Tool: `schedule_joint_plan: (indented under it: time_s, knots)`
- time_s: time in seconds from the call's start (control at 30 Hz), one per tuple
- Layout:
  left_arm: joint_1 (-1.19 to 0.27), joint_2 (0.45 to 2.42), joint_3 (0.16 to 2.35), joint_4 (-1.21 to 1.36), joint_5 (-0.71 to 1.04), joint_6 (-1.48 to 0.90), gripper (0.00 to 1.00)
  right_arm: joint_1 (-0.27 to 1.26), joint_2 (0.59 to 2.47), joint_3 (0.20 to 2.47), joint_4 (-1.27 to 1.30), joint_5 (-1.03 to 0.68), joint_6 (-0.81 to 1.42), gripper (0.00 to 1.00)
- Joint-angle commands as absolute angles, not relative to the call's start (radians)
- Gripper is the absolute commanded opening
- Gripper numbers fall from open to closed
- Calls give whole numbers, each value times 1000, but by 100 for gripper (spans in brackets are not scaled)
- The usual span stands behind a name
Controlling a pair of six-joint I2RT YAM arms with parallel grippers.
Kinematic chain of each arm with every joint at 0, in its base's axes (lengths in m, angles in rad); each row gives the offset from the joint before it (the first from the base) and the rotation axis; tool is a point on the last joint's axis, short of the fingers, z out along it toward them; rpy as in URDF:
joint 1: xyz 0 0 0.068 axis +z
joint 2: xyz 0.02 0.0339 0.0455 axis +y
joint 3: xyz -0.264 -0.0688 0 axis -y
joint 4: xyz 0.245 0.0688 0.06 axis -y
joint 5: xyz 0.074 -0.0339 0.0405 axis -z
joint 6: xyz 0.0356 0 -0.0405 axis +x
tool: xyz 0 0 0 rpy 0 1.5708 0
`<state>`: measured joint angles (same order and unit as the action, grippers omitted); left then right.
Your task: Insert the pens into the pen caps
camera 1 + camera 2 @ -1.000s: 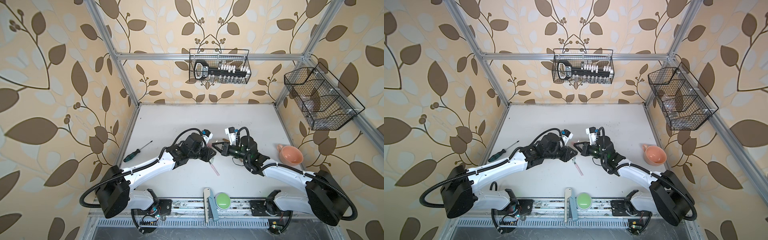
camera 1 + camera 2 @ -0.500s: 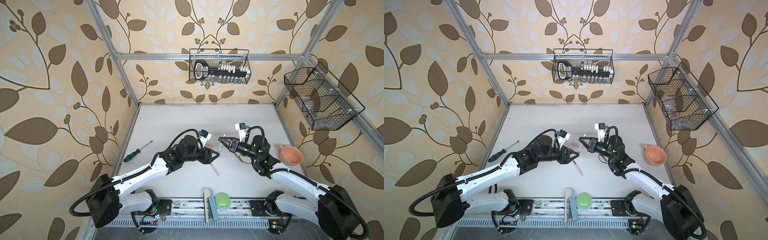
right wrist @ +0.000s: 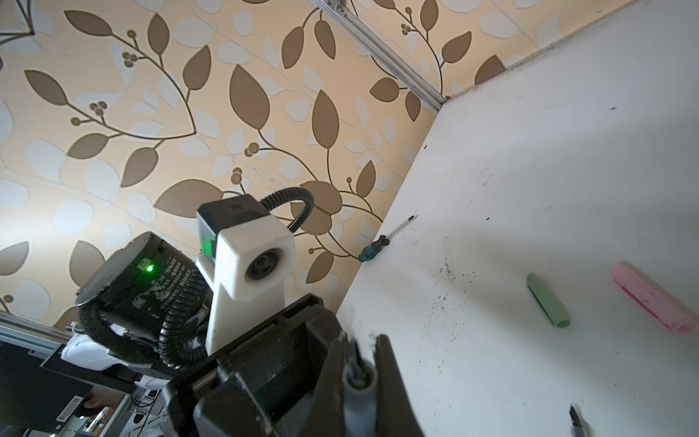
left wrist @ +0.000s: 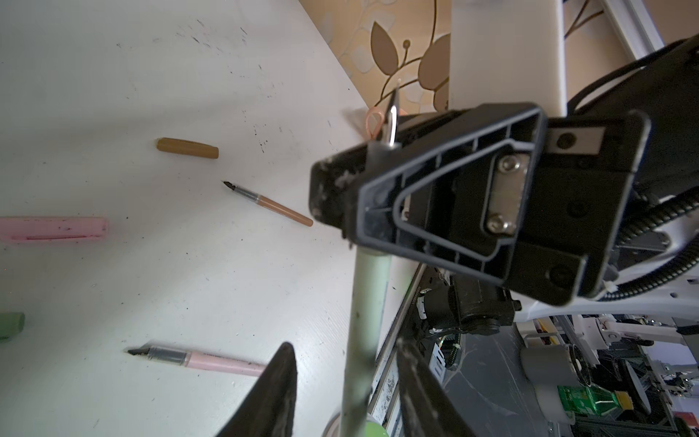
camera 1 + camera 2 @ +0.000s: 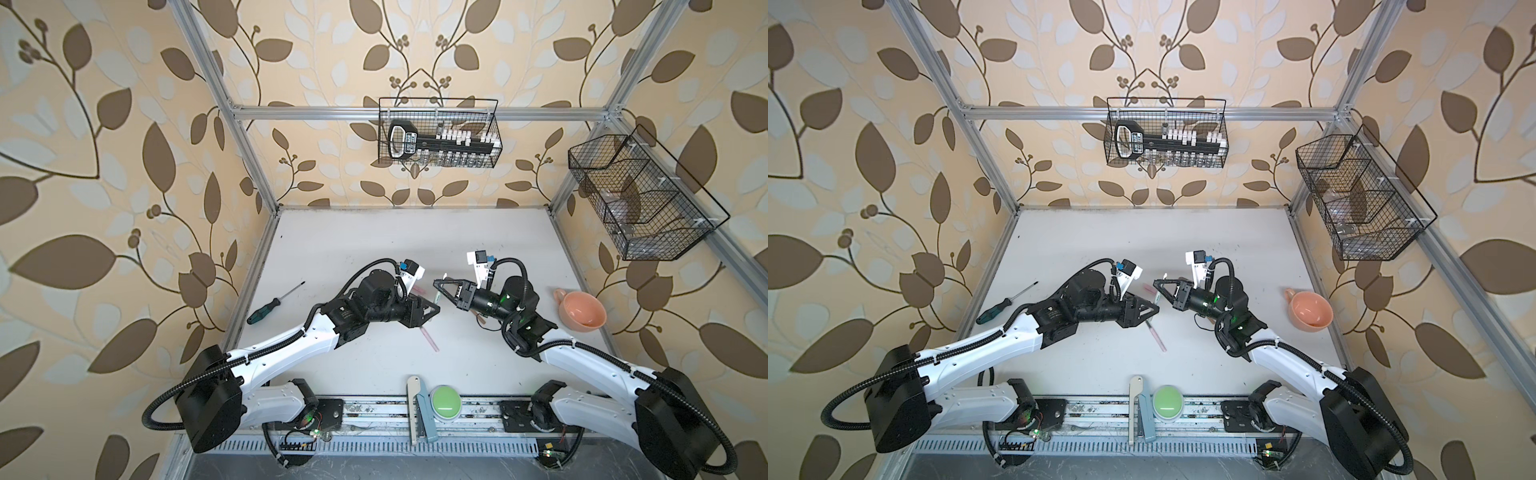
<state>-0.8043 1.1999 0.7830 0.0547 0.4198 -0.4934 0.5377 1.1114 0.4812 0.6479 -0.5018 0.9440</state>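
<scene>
Green plastic bridges the two hands: the green pen (image 4: 363, 302) is held in the air above the table (image 5: 374, 232), with its long axis running from one hand to the other. The right hand (image 4: 342, 200) is clamped tight on the grey section just behind the nib, so the dark point sticks out past that hand. The pale barrel runs the opposite way, down between the fingers (image 4: 280, 386) of the left hand (image 5: 438, 309). Those jaws stand partly apart, one on each side of the barrel, and table shows through the gap on one side (a loose cage rather than a grip, as I read it, though I cannot rule out contact on the other side). The green cap (image 3: 548, 300) lies flat on the table just beside the pink cap (image 3: 650, 302) without touching it. It is hidden in both top views, under the left arm by my judgement, which would make that arm the nearer one. Its open mouth seems to face the right hand. The pink pen (image 4: 196, 357), the brown pen (image 4: 268, 204) and the brown cap (image 4: 187, 148) lie apart on the table, and nothing is capped yet. The coming move turns on the nib pointing away from the cap's side. I would expect the left hand to close on the barrel, so the right can let go and leave the nib clear for the cap.
</scene>
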Motion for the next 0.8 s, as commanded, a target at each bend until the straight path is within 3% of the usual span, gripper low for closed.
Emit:
schedule_joint_plan:
  time_s: [0.0, 0.07, 0.27, 0.57, 0.77]
  knots:
    - [-802, 1193, 795, 94, 452, -491, 39, 549, 1120, 469, 707, -482, 968, 0]
    - [-802, 1197, 798, 94, 456, -491, 34, 553, 1127, 472, 718, -481, 972, 0]
    - [-802, 1203, 805, 75, 456, -485, 31, 560, 1147, 478, 730, -468, 977, 0]
    - [-802, 1209, 816, 43, 466, -478, 35, 559, 1164, 486, 726, -459, 967, 0]
    - [-802, 1219, 824, 38, 477, -474, 28, 560, 1169, 497, 717, -463, 960, 0]
